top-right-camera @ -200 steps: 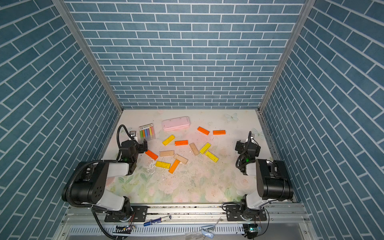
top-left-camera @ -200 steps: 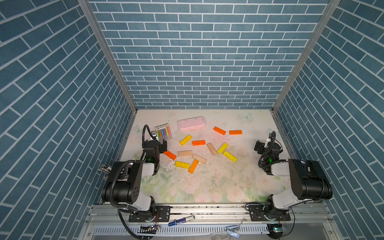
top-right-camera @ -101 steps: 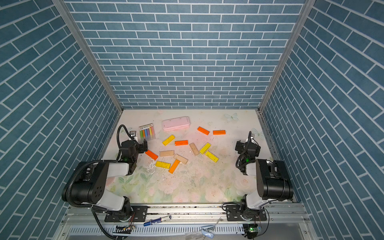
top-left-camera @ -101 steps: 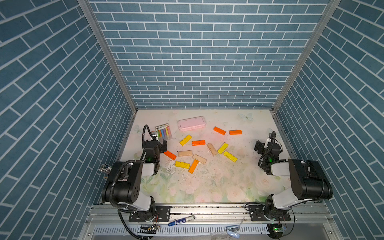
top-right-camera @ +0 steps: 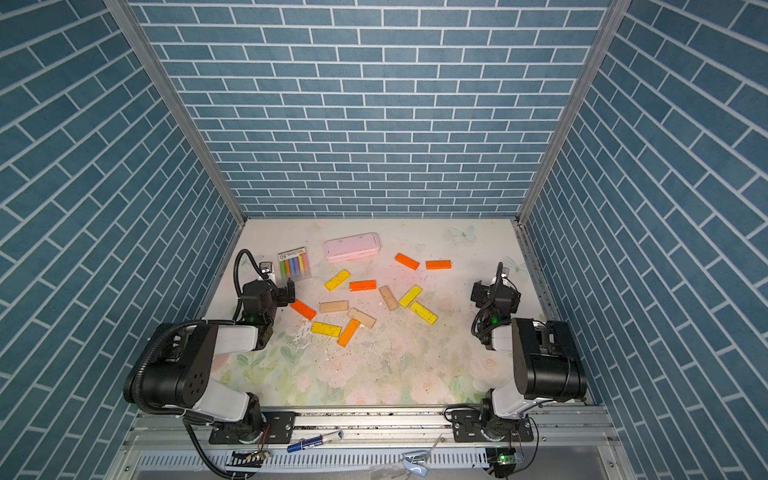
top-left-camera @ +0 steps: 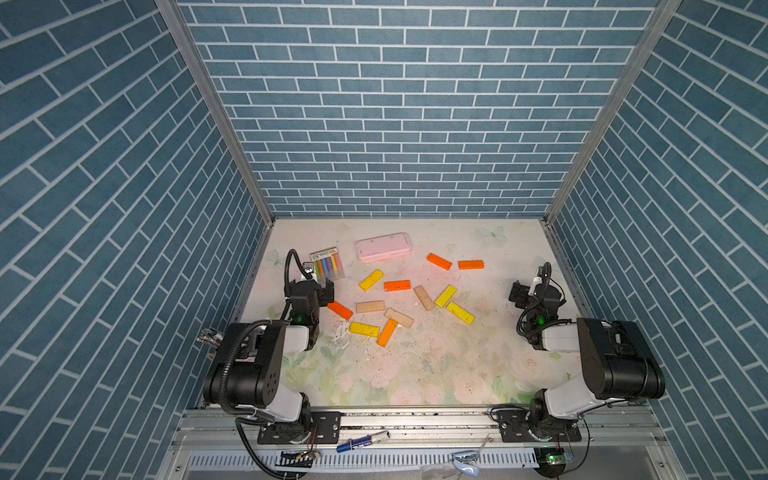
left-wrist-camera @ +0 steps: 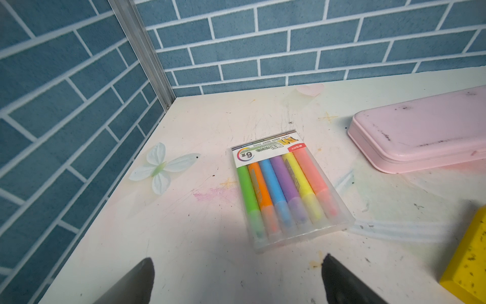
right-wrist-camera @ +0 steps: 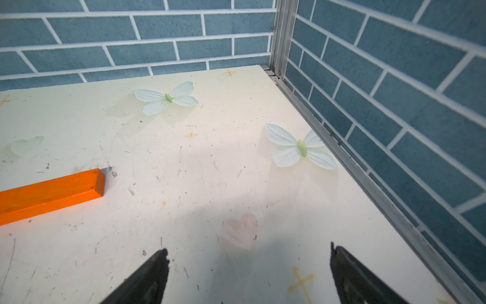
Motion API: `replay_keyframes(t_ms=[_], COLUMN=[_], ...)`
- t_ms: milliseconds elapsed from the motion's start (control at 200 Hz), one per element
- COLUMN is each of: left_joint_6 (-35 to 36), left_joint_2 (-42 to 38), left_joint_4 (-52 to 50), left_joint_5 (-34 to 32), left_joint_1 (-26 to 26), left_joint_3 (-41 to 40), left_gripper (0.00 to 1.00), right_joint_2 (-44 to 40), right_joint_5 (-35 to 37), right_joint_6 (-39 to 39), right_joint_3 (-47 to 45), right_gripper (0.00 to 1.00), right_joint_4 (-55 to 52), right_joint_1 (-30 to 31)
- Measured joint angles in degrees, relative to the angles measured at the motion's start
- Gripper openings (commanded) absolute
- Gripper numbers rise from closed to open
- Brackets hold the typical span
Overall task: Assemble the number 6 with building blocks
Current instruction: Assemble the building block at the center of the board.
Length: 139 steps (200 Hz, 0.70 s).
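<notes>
The left gripper (left-wrist-camera: 236,276) stands wide open and holds nothing; its 2 dark fingers (left-wrist-camera: 136,281) hang low over the table (left-wrist-camera: 184,237). Just ahead of it lies the clear pack of chalks (left-wrist-camera: 284,192), further out is the pink case (left-wrist-camera: 420,131), and a corner of a yellow block (left-wrist-camera: 468,258) shows at the side. The right gripper (right-wrist-camera: 248,268) is also wide open and empty, over a bare part of the table near the side wall (right-wrist-camera: 394,105). An orange block (right-wrist-camera: 50,192) lies apart from it, with its long axis across the direction in which this gripper looks. In both top views the 12 building blocks (top-left-camera: 397,285) lie flat and scattered in the middle of the table, between the 2 grippers, and they form no number 6 yet. Their long axes point in many directions. The orange block runs almost parallel to the back wall (top-left-camera: 395,124), and so does a tan block (top-left-camera: 370,306). The front orange block (top-left-camera: 387,332) points from the front edge towards the back, a little tilted. The nearest orange block (top-left-camera: 340,310) is slanted, with 1 end just beside the left gripper.
</notes>
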Motion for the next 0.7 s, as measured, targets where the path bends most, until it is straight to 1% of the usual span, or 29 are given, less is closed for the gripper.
replay_keyframes(t_ms=[210, 410, 610, 695], left_joint_6=[0.09, 0.83, 1.42, 1.79], left_joint_2=[0.00, -0.63, -4.42, -6.91], left_joint_4=[0.04, 0.07, -1.70, -3.54], left_joint_5=[-0.07, -0.59, -1.49, -2.75], left_joint_1=[-0.39, -1.86, -2.43, -3.54], left_joint_3=[0.00, -0.31, -0.90, -0.74], left_gripper=[0.99, 0.99, 0.99, 0.99], right_joint_2=[0.00, -0.13, -0.46, -2.69], right_joint_5=[0.72, 1.53, 1.92, 2.56], right_joint_6=[0.04, 0.07, 0.02, 0.04], right_joint_3=[-2.27, -4.28, -4.28, -4.39], right_gripper=[0.96, 0.97, 0.97, 0.97], right_joint_4=[3.98, 6.08, 7.50, 6.49], right_joint_1=[0.00, 0.15, 0.28, 0.63])
